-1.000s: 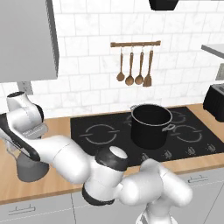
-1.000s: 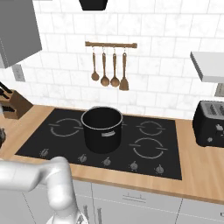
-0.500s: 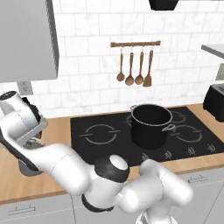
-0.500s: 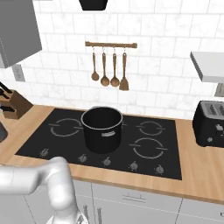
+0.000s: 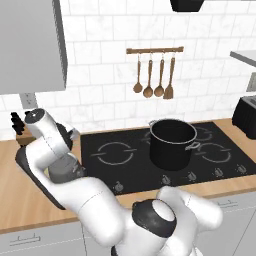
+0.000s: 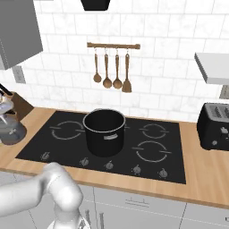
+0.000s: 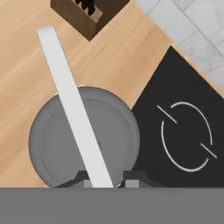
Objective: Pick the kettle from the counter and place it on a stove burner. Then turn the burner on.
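The kettle (image 7: 83, 140) is held above the wooden tabletop (image 7: 39, 87), just off the nine o'clock edge of the black glass cooktop (image 7: 183, 109). In the hand view its round grey body lies straight below the camera, with the pale strip of its handle (image 7: 74, 118) running from about eleven o'clock down to six o'clock, right into the end effector (image 7: 105, 179). The two dark tips stand close on either side of that strip at its lower end, so the end effector is clenched on the kettle's handle. From the left base view the kettle (image 5: 65, 170) shows as a dark grey shape tucked under the arm's wrist; from the right base view it is the grey saucer-like shape (image 6: 11, 132) at the far nine o'clock side of the tabletop.

Judging by its look, the kettle is rigid metal, small and likely light if empty, with a smooth, slippery skin. The thin arched handle is the sensible place to take it; held near the top of the arch it should hang level, while a grip off to one side may let it swing or tilt.

The nearest free stove burner (image 7: 186, 135) lies at about three o'clock of the kettle, a ring of thin pale lines. A black pot (image 5: 172, 142) occupies another burner. A knife block (image 7: 85, 13) stands at twelve o'clock. No brand, label or writing is readable anywhere.
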